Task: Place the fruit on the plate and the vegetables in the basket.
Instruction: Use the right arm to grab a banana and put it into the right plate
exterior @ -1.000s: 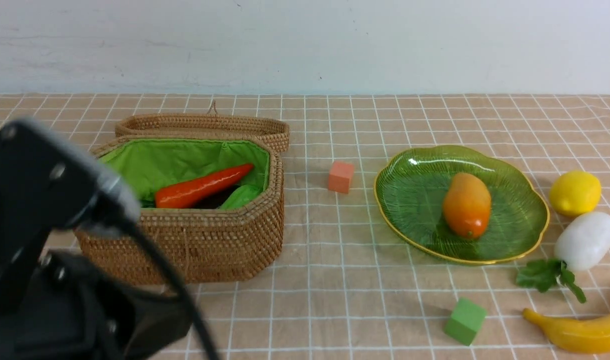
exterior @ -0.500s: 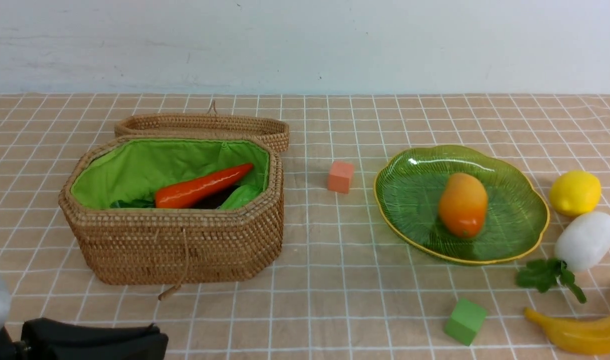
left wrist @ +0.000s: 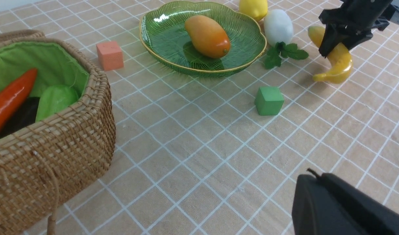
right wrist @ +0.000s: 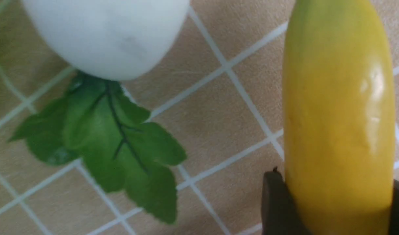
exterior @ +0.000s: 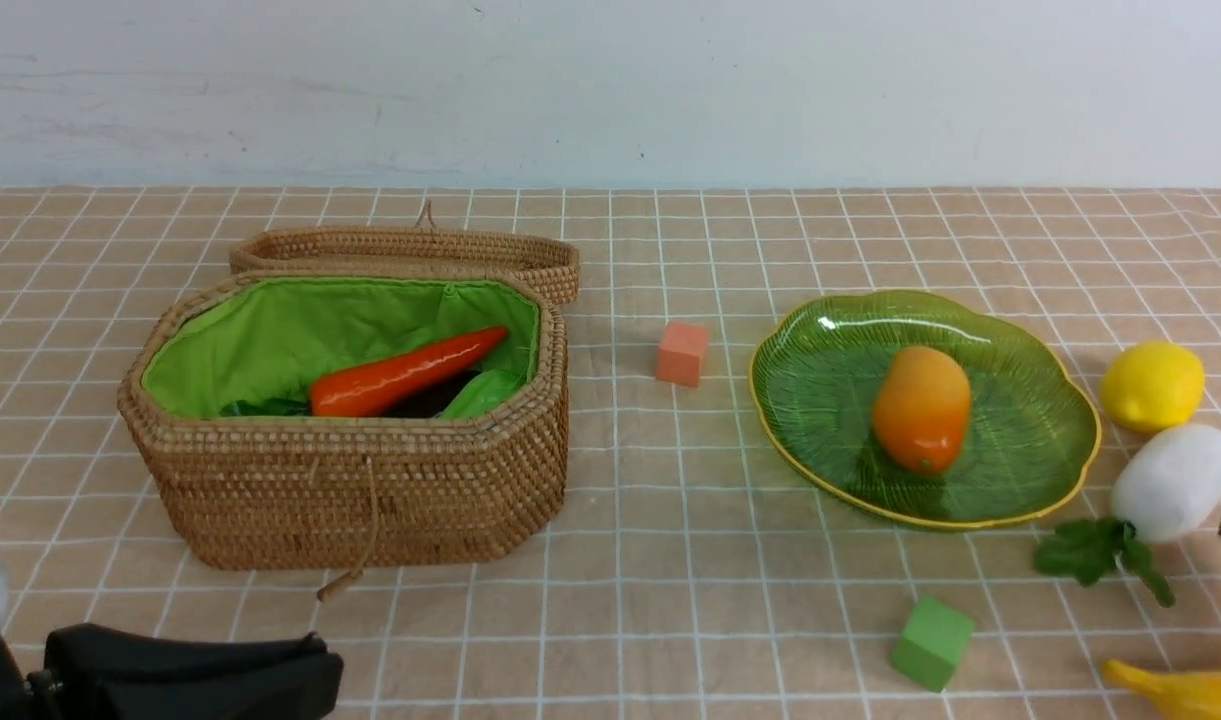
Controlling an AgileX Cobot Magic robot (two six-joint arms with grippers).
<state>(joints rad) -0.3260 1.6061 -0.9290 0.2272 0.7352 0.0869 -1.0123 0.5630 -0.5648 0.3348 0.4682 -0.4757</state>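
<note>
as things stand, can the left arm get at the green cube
Probably yes: the green cube lies uncovered on the grid-lined table, and the left tool appears empty and shut, with nothing visible between them.

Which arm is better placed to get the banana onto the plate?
Right, I'd say: its end effector straddles the banana, on the plate's side of the table. The left arm is over by the basket.

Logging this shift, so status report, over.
Right claw around banana, left claw shut. Mango on plate; lemon, radish still out. Green cube between basket and banana.
</note>
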